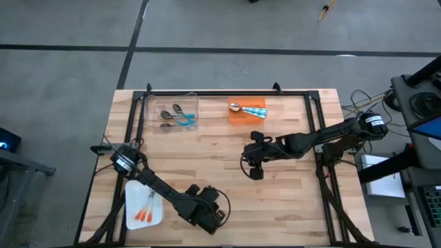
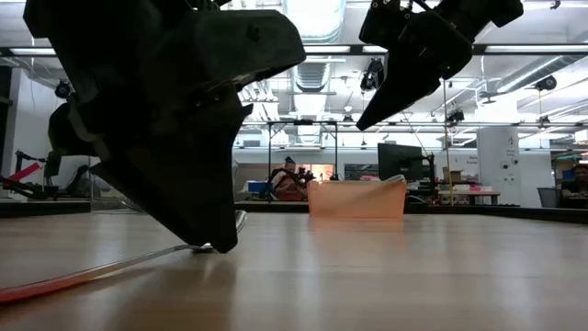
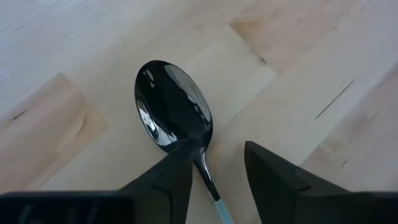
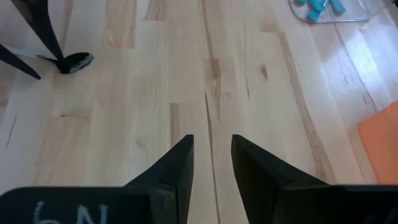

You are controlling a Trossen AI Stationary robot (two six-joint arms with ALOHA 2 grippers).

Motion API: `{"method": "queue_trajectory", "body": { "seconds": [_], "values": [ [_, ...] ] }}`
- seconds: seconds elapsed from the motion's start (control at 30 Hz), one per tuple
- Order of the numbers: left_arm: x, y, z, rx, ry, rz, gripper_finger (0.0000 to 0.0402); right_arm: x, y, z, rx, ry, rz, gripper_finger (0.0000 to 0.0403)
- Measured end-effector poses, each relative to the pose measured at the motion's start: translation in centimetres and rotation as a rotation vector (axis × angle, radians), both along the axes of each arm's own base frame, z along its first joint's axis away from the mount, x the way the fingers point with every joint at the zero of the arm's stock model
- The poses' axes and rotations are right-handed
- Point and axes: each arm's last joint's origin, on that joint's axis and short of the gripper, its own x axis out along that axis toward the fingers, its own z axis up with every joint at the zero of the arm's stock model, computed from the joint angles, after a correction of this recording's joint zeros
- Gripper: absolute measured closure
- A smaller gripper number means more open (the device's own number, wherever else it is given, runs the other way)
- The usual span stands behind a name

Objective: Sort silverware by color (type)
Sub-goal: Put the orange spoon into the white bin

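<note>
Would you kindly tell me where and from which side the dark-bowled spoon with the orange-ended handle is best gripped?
Probably at the thin neck just behind the bowl of the dark-bowled spoon with the orange-ended handle, coming straight down from above. It lies flat on the wooden table, and the left gripper already straddles the neck with open fingers, so closing across its narrow width seems best.

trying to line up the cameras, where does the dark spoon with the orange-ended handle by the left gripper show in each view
High view: hidden under the left gripper, near the table's front edge.
Low view: the dark-bowled spoon lies on the table at the left gripper's tip, left of centre.
Left wrist view: centre, bowl up, neck between the open fingers.
Right wrist view: small, upper left.
Shared landmark: the left gripper's dark fingers.
</note>
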Motion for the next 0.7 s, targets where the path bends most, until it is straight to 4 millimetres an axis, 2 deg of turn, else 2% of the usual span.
{"method": "queue_trajectory", "body": {
  "seconds": [0.2,0.47,0.7],
  "values": [
    [-0.5,-0.1,0.1,0.010,0.042,0.015,0.0267,-0.1,0.0,-0.1,0.000,0.010,0.002,0.0305],
    [-0.6,-1.1,1.1,-0.015,0.049,0.014,0.0267,-0.1,0.0,-0.1,-0.004,0.017,0.005,0.0305],
    [-1.3,-1.7,1.1,-0.055,0.091,0.005,0.0267,-0.1,0.0,-0.1,-0.003,0.017,0.004,0.0305]
  ]
}}
